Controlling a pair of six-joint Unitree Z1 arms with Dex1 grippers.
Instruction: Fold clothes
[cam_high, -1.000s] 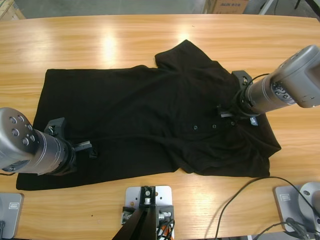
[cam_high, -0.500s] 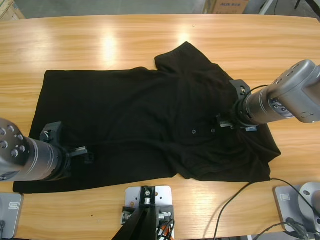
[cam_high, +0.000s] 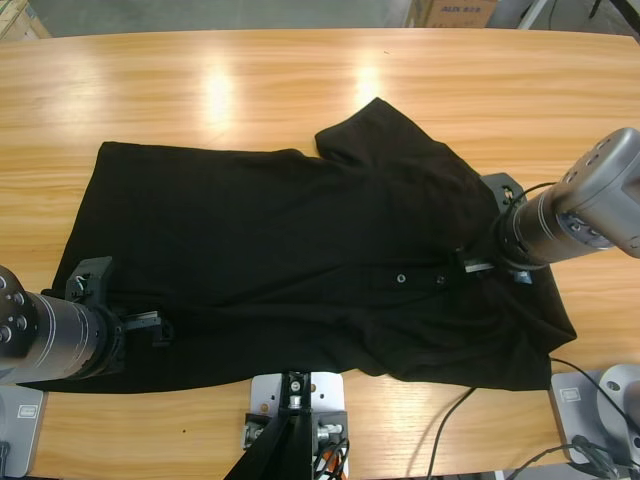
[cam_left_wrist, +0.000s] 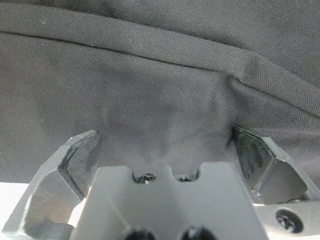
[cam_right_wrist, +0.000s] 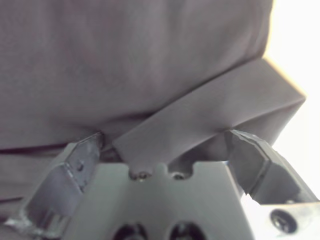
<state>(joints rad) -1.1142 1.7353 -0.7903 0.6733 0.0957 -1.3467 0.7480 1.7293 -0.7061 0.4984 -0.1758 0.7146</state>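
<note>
**Both grippers set in the black shirt on the wooden table**

The left gripper (cam_high: 158, 325) sits at the lower left part of the polo shirt (cam_high: 300, 240), near the hem corner. In the left wrist view its two black jaws stand apart, with dark knit cloth (cam_left_wrist: 160, 100) mostly smooth under them and a fold running across beyond the jaw tips. The jaws are spread, not pinched together; cloth lies beneath the tip of each. Whether the fabric is actually clamped cannot be told.

The right gripper (cam_high: 472, 262) sits at the collar end of the shirt, beside the button placket. In the right wrist view its jaws also stand apart, and a flat folded band of fabric (cam_right_wrist: 210, 115), seemingly collar, passes diagonally across the gap and under the gripper body. A firm grasp cannot be confirmed here either.

The shirt lies flat across the middle of the table (cam_high: 250, 90), front side up, its length running left to right. The hem is toward the left arm, the collar toward the right arm. Two small buttons (cam_high: 401, 279) show just left of the right gripper. One short sleeve (cam_high: 370, 125) points toward the far edge of the table; the other lies at the near right corner of the garment. The lower hem edge reaches close to the table's near edge.
</note>
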